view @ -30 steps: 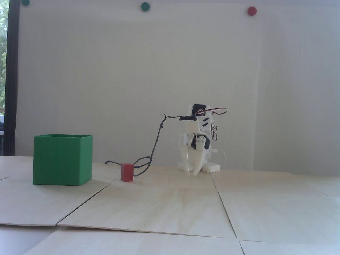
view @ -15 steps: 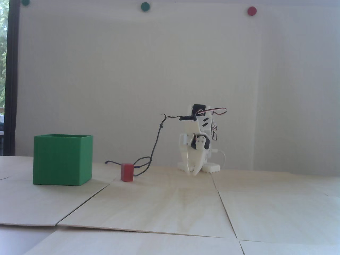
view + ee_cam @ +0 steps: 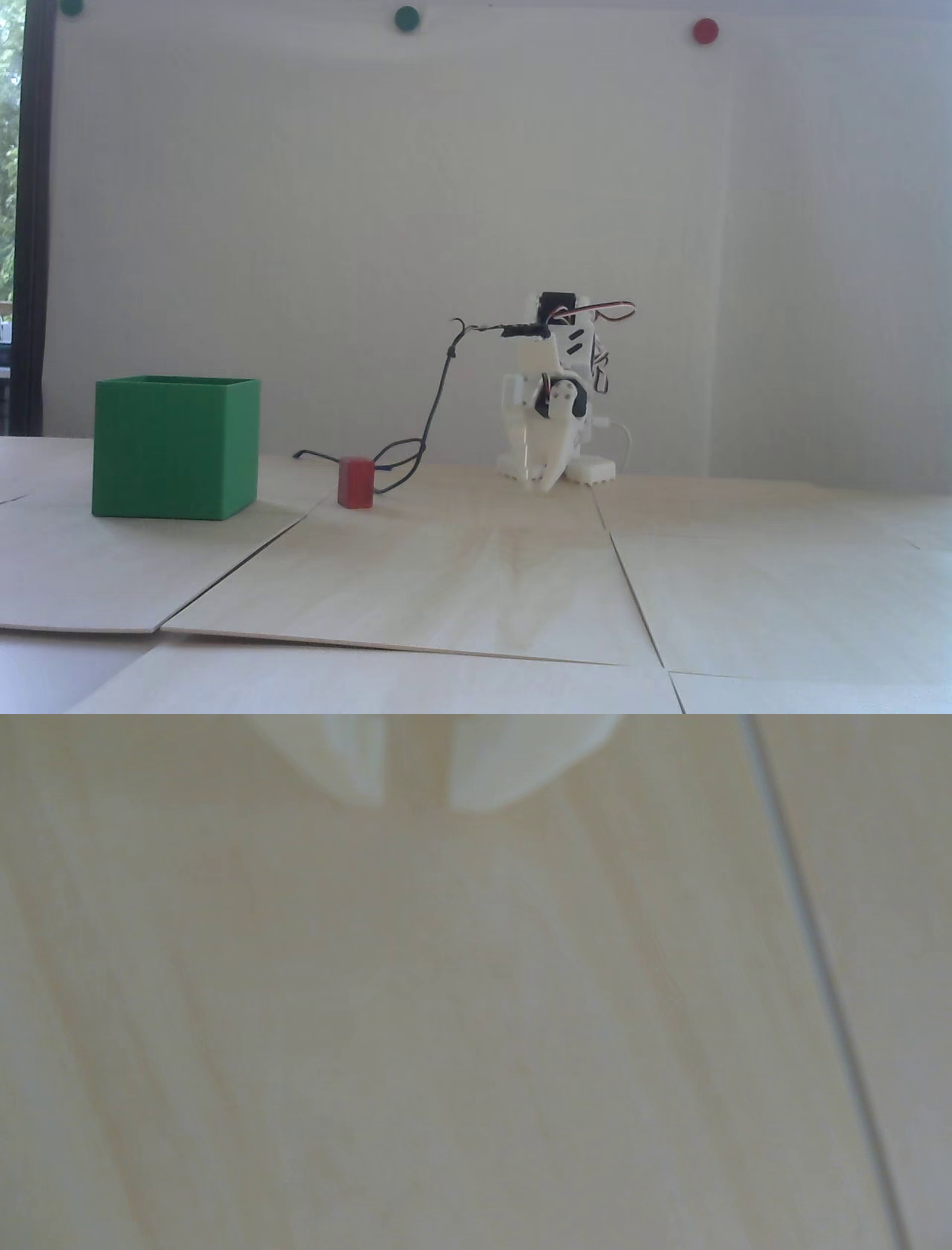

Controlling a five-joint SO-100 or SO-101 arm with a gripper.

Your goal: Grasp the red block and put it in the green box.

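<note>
The worktop [image 3: 476, 580] is spreading across the lower half of the fixed view, covered in pale wooden panels with thin seams running between them. In the wrist view the same pale wood [image 3: 463, 1023] is filling nearly the whole picture, blurred, with one dark seam slanting down the right side.

The green box [image 3: 176, 448] is sitting on the worktop at the left of the fixed view, its top open and its sides upright.

The white arm [image 3: 554, 387] is standing folded low at the back, right of centre, with the hand [image 3: 541, 482] pointing down and its tips hanging at or just above the wood. In the wrist view the hand [image 3: 415, 801] is entering from the top edge, its two white fingers showing a narrow gap of bare wood between them; it is slightly parted and gripping nothing.

A black cable [image 3: 435, 401] is trailing from the arm's upper part down to the worktop, looping behind the block.

The red block [image 3: 356, 482] is standing upright on the worktop between the box and the arm, near the box's right side but apart from it, and well apart from the hand.
</note>
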